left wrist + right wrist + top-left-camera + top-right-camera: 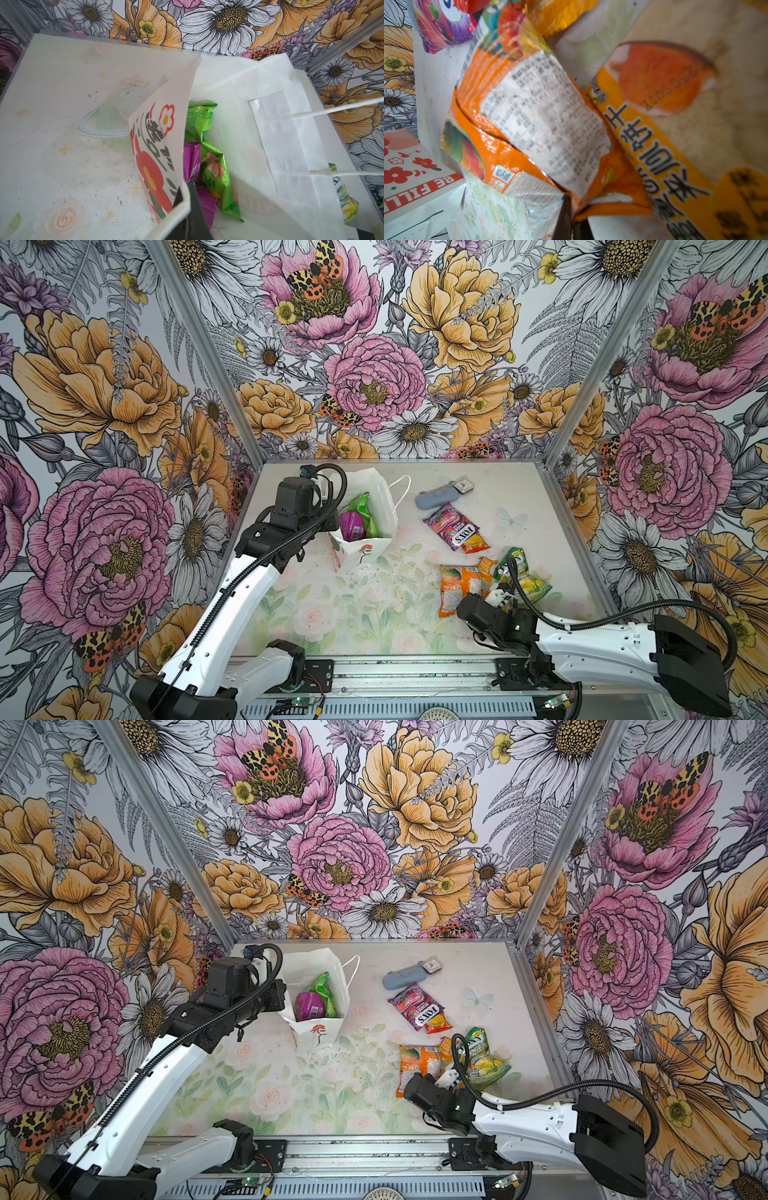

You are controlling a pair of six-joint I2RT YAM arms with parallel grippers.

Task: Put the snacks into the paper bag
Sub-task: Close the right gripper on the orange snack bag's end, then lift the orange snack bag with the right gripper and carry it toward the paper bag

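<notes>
The white paper bag (362, 552) (319, 1031) stands open at the back left, with a green packet (209, 166) and a purple pouch (191, 158) inside. My left gripper (187, 187) (333, 526) is shut on the bag's printed wall (155, 145) at its rim. On the right, my right gripper (571, 200) (483, 595) is shut on the edge of an orange packet (529, 124) (457, 589) (415, 1065). A yellow packet (675, 128) lies right beside it. The pink FOXS pouch (451, 526), a small red-yellow packet (476, 543) and a green-yellow packet (523, 576) lie on the table.
A grey-blue oblong case (436, 497) and a small square tag (463, 486) lie at the back, right of the bag's cord handle (401, 489). Flowered walls close in the table on three sides. A metal rail (415, 672) runs along the front edge.
</notes>
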